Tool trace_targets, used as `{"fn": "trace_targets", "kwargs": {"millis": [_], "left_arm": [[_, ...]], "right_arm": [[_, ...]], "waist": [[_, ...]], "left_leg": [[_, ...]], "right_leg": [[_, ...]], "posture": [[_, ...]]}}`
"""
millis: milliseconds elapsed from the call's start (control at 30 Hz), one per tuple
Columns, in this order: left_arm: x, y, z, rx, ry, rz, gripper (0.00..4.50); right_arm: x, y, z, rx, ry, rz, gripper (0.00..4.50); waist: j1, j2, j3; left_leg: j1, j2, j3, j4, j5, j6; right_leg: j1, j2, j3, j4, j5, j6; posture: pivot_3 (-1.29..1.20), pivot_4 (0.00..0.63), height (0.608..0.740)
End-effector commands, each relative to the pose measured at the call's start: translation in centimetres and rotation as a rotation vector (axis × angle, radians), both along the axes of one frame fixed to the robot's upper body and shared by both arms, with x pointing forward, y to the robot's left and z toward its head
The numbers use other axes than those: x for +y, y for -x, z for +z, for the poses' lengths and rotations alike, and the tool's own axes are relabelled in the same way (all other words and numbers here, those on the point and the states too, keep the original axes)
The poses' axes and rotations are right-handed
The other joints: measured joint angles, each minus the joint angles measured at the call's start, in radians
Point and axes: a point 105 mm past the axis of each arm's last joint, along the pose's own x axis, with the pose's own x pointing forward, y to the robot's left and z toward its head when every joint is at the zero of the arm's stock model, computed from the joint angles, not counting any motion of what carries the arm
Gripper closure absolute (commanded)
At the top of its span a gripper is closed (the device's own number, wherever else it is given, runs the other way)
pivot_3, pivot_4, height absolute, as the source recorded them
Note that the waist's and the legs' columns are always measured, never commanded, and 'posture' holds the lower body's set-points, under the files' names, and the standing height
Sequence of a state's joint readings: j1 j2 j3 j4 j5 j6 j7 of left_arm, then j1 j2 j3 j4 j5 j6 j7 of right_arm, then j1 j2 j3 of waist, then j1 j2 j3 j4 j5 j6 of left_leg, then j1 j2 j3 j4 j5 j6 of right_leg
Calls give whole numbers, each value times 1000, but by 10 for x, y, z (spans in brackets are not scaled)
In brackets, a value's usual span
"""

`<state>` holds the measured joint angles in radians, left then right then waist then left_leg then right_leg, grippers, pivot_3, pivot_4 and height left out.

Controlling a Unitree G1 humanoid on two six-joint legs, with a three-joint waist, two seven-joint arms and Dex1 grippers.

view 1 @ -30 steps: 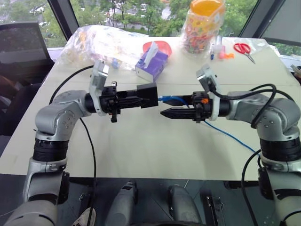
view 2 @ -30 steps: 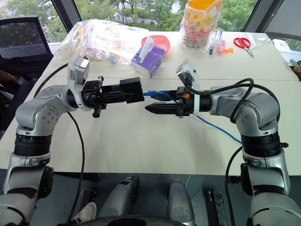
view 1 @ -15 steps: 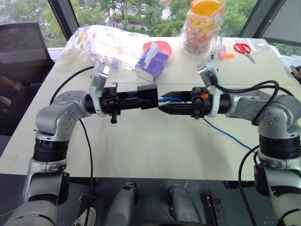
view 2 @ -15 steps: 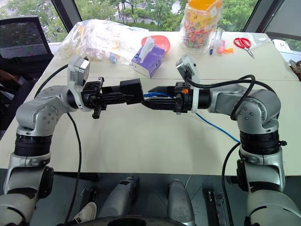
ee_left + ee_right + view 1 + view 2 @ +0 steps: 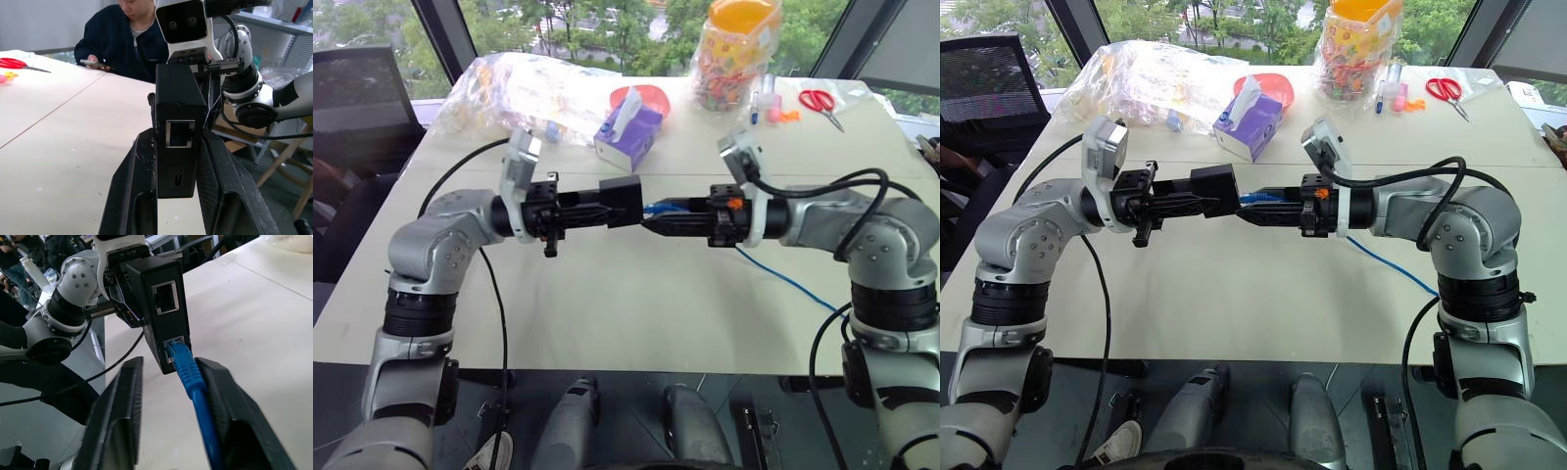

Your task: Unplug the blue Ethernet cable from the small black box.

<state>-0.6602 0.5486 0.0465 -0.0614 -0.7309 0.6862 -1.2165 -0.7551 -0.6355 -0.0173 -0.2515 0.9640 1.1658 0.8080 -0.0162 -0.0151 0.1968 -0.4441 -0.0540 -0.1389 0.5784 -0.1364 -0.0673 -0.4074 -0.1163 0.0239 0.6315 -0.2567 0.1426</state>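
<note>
Left pincer (image 5: 607, 208) clamps matte black box (image 5: 625, 200) | ribbed blue cable (image 5: 188, 374) plugged

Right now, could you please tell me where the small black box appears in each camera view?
Left eye: small black box at centre, between the arms.
Right eye: left of centre.
Left wrist: centre, between the left fingers.
Right wrist: upper middle.
Shared landmark: blue cable plugged into it.

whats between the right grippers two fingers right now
The blue Ethernet cable runs between the right gripper's fingers, against one of them, its plug seated in the small black box. The right wrist view shows it.
</note>
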Motion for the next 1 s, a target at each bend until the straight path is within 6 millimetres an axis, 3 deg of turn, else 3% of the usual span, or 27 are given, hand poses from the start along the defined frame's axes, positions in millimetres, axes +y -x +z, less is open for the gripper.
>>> {"fn": "trace_targets", "kwargs": {"millis": [33,333,467,933,1000], "left_arm": [[-2,5,6,-48,6,-13,4013],[-1,7,2,-48,-11,-14,4013],[0,7,2,-50,-11,-12,4013],[0,3,8,-55,7,-2,4013],[0,3,9,-55,9,-3,4013]], "right_arm": [[0,4,14,-60,-8,20,2579],[-4,1,19,-70,-7,9,2579],[-4,0,19,-75,-4,6,3916],[-1,4,13,-69,7,25,3916],[0,4,13,-73,11,20,3376]], "waist": [[0,0,0],[0,0,0],[0,0,0],[0,0,0],[0,0,0]], "left_leg": [[0,0,0,0,0,0],[0,0,0,0,0,0],[0,0,0,0,0,0],[0,0,0,0,0,0],[0,0,0,0,0,0]], "right_leg": [[0,0,0,0,0,0],[0,0,0,0,0,0],[0,0,0,0,0,0],[0,0,0,0,0,0],[0,0,0,0,0,0]], "posture": [[0,150,728],[0,150,728],[0,150,728],[0,150,728],[0,150,728]]}}
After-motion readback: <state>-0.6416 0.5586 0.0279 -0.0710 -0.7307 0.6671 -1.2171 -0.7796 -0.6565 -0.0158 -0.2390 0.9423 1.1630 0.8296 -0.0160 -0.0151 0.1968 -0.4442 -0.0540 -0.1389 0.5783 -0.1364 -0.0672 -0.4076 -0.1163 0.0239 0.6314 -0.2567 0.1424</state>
